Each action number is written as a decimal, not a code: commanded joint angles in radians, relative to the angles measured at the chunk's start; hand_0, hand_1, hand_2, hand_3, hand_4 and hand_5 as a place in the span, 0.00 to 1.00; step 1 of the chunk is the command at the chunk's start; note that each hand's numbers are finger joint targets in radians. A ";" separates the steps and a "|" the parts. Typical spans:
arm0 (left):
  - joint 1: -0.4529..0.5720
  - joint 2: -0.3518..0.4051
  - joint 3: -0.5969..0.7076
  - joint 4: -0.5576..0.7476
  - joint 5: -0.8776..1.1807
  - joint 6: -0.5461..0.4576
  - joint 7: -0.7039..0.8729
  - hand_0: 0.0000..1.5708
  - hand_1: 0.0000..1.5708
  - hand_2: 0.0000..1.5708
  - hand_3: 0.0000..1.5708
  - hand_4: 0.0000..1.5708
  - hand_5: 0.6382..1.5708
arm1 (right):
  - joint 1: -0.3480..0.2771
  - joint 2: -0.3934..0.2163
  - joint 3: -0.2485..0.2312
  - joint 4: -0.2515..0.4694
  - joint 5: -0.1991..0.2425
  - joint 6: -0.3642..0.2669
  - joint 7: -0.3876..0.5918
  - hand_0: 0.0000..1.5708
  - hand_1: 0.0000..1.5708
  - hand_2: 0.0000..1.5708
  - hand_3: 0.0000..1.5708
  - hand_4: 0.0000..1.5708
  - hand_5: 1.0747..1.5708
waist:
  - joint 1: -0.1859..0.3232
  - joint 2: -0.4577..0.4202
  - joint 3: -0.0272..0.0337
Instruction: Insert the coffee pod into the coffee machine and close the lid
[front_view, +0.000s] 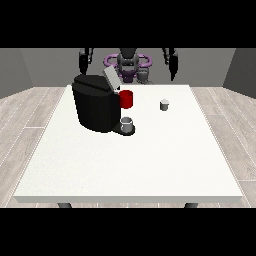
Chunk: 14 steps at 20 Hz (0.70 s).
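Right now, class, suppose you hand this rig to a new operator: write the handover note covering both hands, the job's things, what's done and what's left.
Hand at the view's left: raised behind the table's far edge, holding nothing.
Hand at the view's right: the same.
Coffee pod: on the white table, apart from the coffee machine.
Lid: open, tilted up.
Done: nothing.
Left: pick up pod, insert it, close lid.

Even, soft light; the white table (150, 160) is bright without glare, faint shadow under the coffee machine (95, 105)
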 joint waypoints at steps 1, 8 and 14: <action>0.055 -0.018 0.000 0.035 0.020 -0.035 -0.082 0.00 0.00 0.00 0.00 0.17 1.00 | 0.011 -0.002 -0.011 0.040 0.009 0.008 -0.028 0.00 0.00 0.00 0.00 0.08 1.00 | 0.010 -0.013 0.0180; 0.158 0.001 -0.034 -0.009 -0.027 -0.070 -0.189 0.00 0.00 0.00 0.00 0.15 1.00 | 0.021 0.047 -0.158 0.042 -0.070 -0.103 -0.097 0.00 0.00 0.00 0.00 0.07 1.00 | 0.005 -0.079 0.0185; 0.006 0.125 0.049 0.017 -0.099 -0.056 -0.101 0.00 0.00 0.00 0.00 0.00 1.00 | 0.028 0.081 -0.090 0.035 -0.033 -0.101 -0.130 0.00 0.00 0.00 0.00 0.17 1.00 | -0.053 -0.031 0.0184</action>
